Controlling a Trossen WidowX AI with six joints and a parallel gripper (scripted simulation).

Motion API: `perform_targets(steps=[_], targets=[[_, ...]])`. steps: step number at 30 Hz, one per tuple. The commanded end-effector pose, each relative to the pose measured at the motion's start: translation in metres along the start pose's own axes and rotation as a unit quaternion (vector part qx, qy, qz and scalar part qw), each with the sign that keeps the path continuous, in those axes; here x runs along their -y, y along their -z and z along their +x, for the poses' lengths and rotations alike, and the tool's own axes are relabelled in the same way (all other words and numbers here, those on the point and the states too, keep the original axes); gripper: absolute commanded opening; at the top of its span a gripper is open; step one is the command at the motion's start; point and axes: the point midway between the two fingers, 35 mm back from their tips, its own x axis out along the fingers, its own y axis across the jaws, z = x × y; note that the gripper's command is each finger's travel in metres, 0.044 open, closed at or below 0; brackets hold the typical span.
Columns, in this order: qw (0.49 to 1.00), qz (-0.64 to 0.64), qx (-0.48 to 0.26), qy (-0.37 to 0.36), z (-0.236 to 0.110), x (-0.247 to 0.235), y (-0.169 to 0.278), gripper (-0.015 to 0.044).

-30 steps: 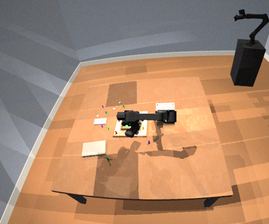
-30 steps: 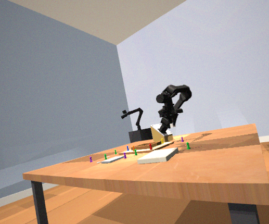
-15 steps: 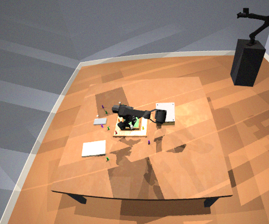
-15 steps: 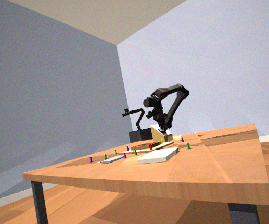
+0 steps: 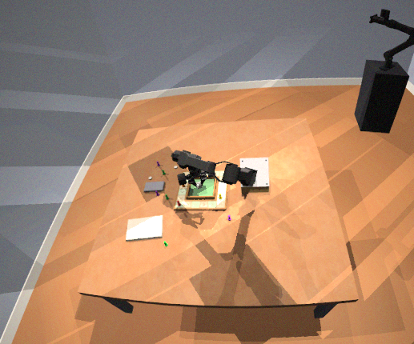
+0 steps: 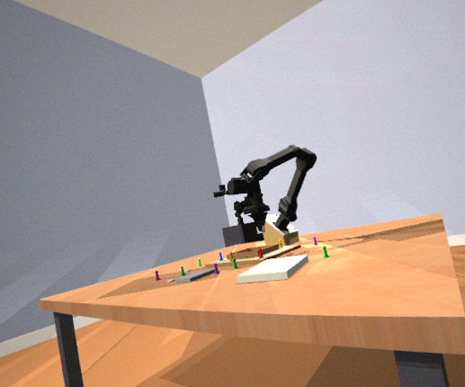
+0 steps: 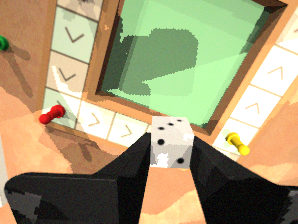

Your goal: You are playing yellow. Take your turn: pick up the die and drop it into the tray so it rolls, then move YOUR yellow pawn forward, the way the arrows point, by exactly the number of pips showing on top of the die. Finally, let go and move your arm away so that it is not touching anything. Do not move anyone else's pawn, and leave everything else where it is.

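My gripper (image 7: 168,139) (image 6: 260,229) is shut on the white die (image 7: 171,142) (image 5: 198,185). It holds the die in the air above the board, over or near the tray; the exact spot is hard to tell. The green-floored tray (image 7: 212,80) (image 5: 214,197) sits in the middle of the board (image 5: 223,206) and shows no object inside. The yellow pawn (image 7: 237,143) (image 5: 220,196) (image 6: 281,243) stands on the track near a board corner. The red pawn (image 7: 52,114) (image 5: 179,203) (image 6: 260,253) stands at another corner.
A white slab (image 5: 144,228) (image 6: 273,269) and a grey slab (image 5: 154,186) (image 6: 193,275) lie beside the board. A purple pawn (image 5: 229,218) (image 6: 315,240) and a green pawn (image 5: 166,243) (image 6: 326,251) stand on the table, with several other pawns left of the board.
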Motion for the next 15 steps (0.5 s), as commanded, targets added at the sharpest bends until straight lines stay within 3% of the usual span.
perform_targets(steps=[1,8,15], targets=[[0.998,0.060,-0.001,-0.001,0.004,0.004,-0.023,0.0000],[0.989,0.146,-0.008,-0.002,0.012,0.013,-0.055,0.0000],[0.989,0.148,0.012,0.013,0.015,0.015,-0.055,0.0000]])
